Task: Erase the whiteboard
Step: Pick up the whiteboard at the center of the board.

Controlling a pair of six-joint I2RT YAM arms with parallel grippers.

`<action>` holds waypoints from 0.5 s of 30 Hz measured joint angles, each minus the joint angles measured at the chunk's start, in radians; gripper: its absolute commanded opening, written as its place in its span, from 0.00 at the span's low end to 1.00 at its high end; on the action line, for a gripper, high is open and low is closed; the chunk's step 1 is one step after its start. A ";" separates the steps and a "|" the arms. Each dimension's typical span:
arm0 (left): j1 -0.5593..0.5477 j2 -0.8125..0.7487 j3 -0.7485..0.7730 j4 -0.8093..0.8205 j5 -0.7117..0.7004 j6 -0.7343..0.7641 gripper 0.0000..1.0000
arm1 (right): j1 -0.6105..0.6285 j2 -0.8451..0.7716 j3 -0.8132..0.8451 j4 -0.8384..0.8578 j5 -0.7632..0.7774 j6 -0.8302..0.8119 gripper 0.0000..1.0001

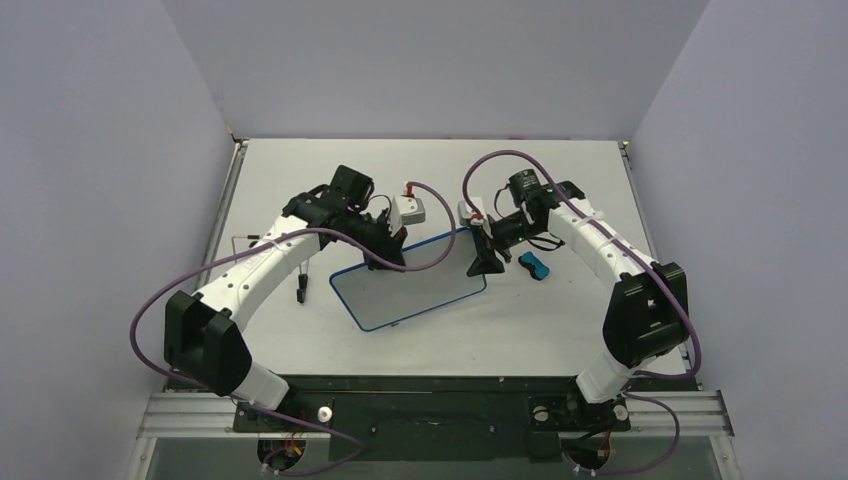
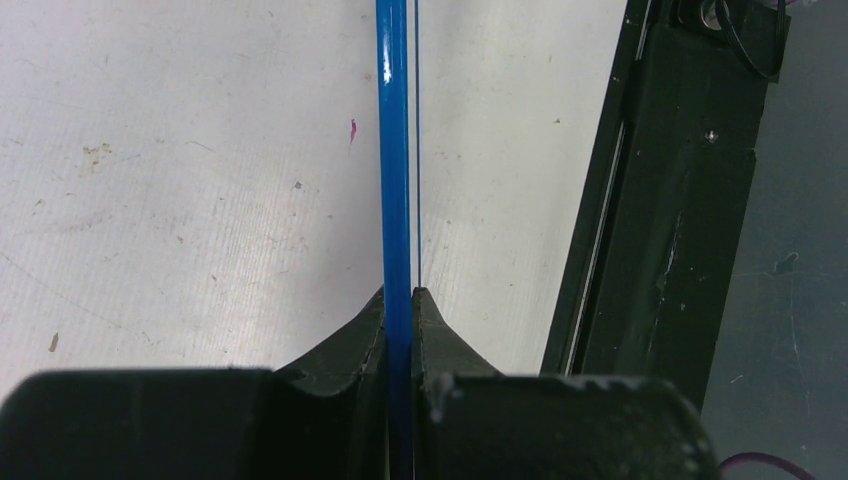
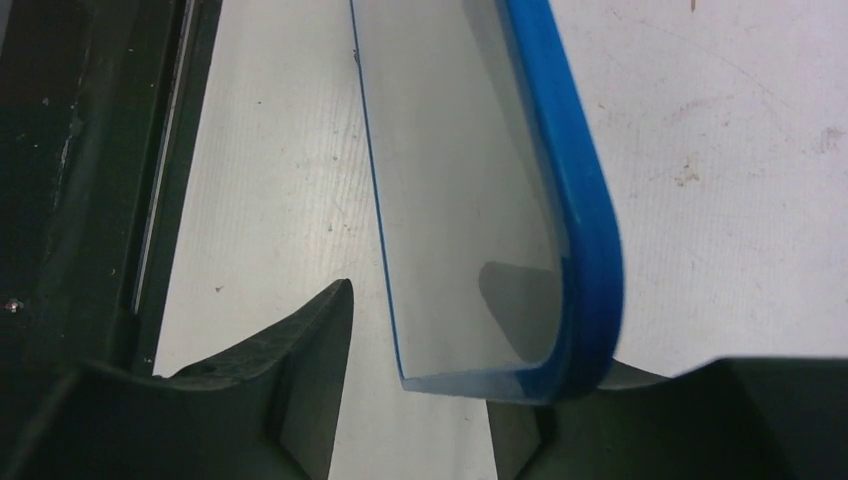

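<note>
While left jaws clamp it, the whiteboard (image 1: pixel 410 285) spans left-right.

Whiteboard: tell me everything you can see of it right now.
The whiteboard is a small flat rectangle, glossy white with a thin blue rim and rounded corners; no writing shows. In the top view it is turned askew. The left gripper pinches its far rim, jaws shut on it. The right gripper straddles its right corner, jaws open.
</note>
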 measured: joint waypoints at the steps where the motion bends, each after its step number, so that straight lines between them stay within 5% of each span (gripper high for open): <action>1: 0.000 -0.001 -0.001 -0.001 0.003 0.002 0.00 | 0.003 0.000 -0.005 0.001 -0.006 0.000 0.38; 6: -0.001 -0.010 -0.008 -0.003 0.017 0.019 0.00 | 0.024 0.000 -0.024 0.003 -0.026 0.005 0.22; 7: -0.003 -0.012 -0.008 -0.005 0.020 0.023 0.00 | 0.029 0.000 -0.028 0.003 -0.027 0.007 0.07; 8: -0.005 -0.013 -0.009 -0.006 0.024 0.023 0.00 | 0.032 0.000 -0.029 0.004 -0.027 0.007 0.02; 14: -0.011 -0.031 -0.020 -0.005 0.027 0.068 0.01 | 0.039 0.000 -0.033 -0.023 -0.039 0.030 0.00; 15: -0.011 -0.034 -0.023 -0.004 0.027 0.067 0.09 | 0.040 0.000 -0.033 -0.023 -0.039 0.030 0.00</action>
